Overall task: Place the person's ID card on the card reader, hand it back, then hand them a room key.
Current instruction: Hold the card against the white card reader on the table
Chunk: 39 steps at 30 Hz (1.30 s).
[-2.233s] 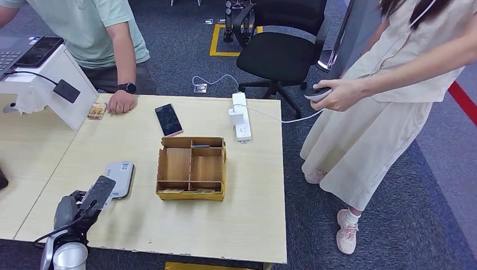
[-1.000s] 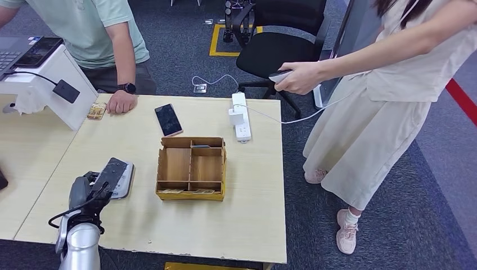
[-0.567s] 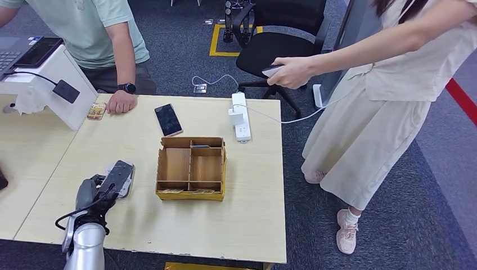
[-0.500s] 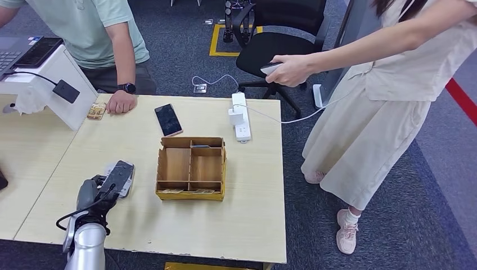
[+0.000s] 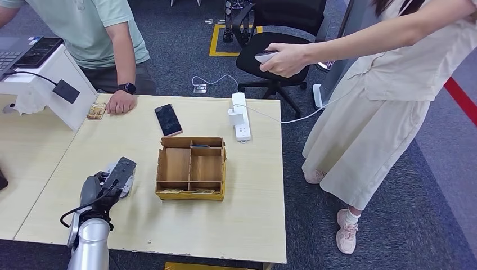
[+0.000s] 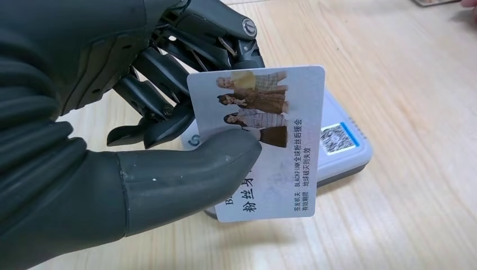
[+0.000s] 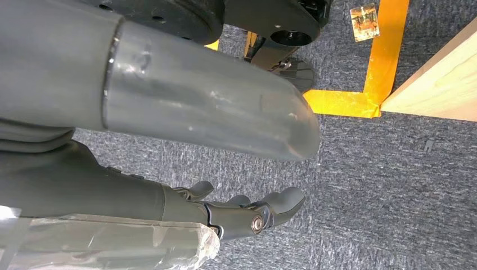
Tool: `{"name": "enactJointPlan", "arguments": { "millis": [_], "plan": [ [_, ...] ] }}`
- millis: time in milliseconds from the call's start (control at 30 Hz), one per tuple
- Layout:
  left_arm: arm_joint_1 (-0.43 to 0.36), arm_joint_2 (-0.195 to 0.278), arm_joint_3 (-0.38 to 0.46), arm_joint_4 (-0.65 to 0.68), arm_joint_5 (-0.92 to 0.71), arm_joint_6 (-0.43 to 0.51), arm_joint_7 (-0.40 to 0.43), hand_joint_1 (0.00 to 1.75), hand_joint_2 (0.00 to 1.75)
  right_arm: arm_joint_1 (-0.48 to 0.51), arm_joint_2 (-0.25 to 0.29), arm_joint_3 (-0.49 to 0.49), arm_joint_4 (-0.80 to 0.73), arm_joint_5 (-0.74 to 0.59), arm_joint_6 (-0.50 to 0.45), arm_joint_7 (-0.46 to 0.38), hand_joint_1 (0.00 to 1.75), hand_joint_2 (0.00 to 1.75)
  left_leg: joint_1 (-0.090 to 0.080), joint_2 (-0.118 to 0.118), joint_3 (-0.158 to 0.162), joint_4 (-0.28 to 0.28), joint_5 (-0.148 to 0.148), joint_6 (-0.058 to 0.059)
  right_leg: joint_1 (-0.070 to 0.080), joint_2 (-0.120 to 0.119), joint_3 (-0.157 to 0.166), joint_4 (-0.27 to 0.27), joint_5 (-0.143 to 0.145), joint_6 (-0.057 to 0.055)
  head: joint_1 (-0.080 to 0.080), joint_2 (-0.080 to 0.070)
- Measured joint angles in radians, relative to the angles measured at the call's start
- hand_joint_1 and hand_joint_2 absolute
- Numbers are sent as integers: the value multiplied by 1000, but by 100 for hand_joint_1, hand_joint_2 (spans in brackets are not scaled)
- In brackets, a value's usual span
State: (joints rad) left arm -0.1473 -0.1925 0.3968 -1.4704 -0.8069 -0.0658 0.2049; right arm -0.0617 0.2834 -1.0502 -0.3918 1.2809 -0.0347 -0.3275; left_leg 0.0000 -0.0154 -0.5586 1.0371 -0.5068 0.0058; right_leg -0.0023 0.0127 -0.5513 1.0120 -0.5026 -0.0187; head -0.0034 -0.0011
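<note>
My left hand [image 5: 107, 183] pinches the ID card [image 6: 264, 140] between thumb and fingers, a white card printed with small photos and text. It hangs just over the grey card reader [image 6: 343, 149], which lies flat on the table left of the box. In the head view the hand covers most of the card reader [image 5: 125, 180]. A wooden divided box [image 5: 192, 167] stands mid-table with cards along its front slot. My right hand [image 7: 247, 214] hangs beside the table over the carpet, fingers loosely apart and holding nothing.
A person in a green shirt rests a hand [image 5: 121, 103] at the far table edge beside a small card [image 5: 97, 111]. A phone [image 5: 168, 119] and a power strip [image 5: 242, 116] lie behind the box. Another person stands right, arm outstretched holding a device [image 5: 267, 57].
My left hand has carried the ID card forward and right until it is over the card reader. The standing person's hand with the device has swung up and left.
</note>
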Motion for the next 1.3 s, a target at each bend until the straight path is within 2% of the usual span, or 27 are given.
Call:
{"name": "enactJointPlan", "arguments": {
  "millis": [633,1300],
  "plan": [
    [-29,15,0,-2,69,27,-15,175,175,1,0,-11,0,16,0,-2,0,0,0,0,0,0,0,0,0,0,0,0,0,0,0,0],
    [-7,33,12,-8,-11,55,21,175,175,9,9,-30,-16,34,6,2,0,0,0,0,0,0,0,0,0,0,0,0,0,0,0,0]
  ]
}}
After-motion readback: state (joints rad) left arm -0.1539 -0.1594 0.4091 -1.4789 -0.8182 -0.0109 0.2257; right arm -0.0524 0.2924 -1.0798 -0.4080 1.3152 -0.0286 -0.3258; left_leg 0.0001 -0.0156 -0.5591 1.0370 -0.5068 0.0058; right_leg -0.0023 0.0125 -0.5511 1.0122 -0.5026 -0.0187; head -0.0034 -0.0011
